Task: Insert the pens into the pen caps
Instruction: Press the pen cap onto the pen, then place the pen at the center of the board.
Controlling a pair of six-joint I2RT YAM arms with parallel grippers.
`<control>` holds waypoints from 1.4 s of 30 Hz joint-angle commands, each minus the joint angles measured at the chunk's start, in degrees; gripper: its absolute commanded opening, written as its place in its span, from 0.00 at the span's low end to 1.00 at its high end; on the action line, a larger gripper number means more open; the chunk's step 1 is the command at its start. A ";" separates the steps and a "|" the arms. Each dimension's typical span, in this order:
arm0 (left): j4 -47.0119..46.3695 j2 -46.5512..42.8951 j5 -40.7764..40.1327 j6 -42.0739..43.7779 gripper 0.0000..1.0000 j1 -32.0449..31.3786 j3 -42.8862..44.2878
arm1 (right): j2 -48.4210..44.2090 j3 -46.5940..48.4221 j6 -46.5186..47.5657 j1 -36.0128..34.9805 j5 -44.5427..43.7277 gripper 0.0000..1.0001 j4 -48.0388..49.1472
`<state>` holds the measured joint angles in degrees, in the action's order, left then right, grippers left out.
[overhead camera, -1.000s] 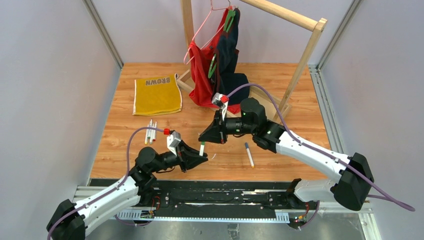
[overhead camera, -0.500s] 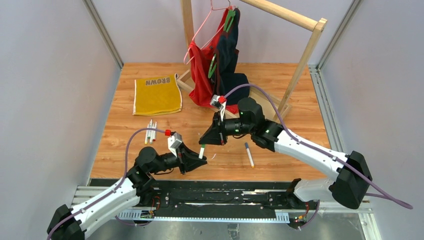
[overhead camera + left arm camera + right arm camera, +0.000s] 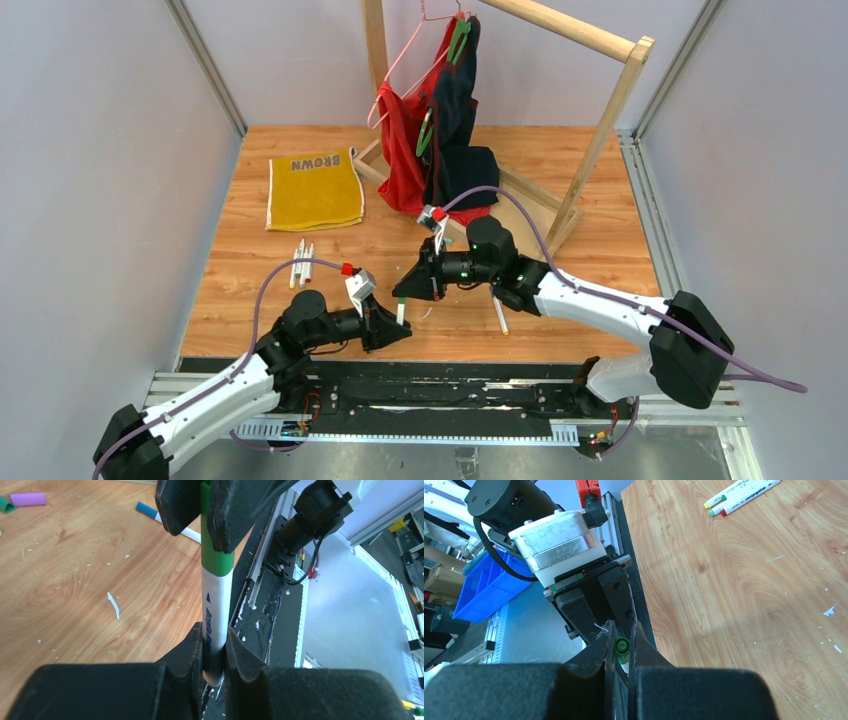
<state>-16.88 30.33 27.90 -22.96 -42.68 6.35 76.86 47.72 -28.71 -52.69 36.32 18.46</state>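
Observation:
My left gripper (image 3: 215, 647) is shut on the white barrel of a pen (image 3: 215, 615) and holds it above the table's near edge. A green pen cap (image 3: 216, 555) sits over the pen's far end. My right gripper (image 3: 622, 646) is shut on that green cap (image 3: 622, 645). In the top view the two grippers meet tip to tip, left (image 3: 393, 325) and right (image 3: 404, 292), around the pen (image 3: 401, 313). A blue-tipped pen (image 3: 500, 316) lies by the right arm. Three more pens (image 3: 300, 262) lie together on the left. A purple cap (image 3: 27, 499) and a teal cap (image 3: 4, 503) lie on the wood.
A yellow cloth (image 3: 315, 188) lies at the back left. A wooden rack (image 3: 600, 130) with red and dark clothes (image 3: 435, 130) on hangers stands at the back. White scraps (image 3: 114, 605) dot the wood. The black rail (image 3: 440, 385) runs along the near edge.
Both arms have moved down and nearer. The right gripper has stayed close to the left one, and the green end of the pen still sits between its fingers.

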 commanded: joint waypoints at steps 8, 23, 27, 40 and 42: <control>-22.73 -0.58 -6.41 0.12 0.00 3.92 9.29 | 1.48 -3.98 3.29 -6.62 5.16 0.00 -23.77; -7.78 -3.21 -9.85 0.57 0.98 3.92 2.66 | -5.56 10.45 14.00 8.31 -28.75 0.01 -44.00; 4.58 -4.97 -29.20 1.80 0.98 3.99 3.68 | -1.15 12.25 15.64 11.80 -26.75 0.00 -47.93; 13.84 -2.60 -45.35 3.40 0.98 4.00 3.89 | 16.53 21.43 20.45 16.48 -22.68 0.01 -58.26; 13.98 -2.43 -45.48 3.52 0.98 4.01 3.89 | 17.96 21.62 20.48 16.67 -23.26 0.00 -58.35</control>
<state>-2.74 28.21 -14.13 -20.56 -39.05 10.39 92.77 67.29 -10.35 -36.69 12.53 -35.31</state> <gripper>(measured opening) 0.982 0.067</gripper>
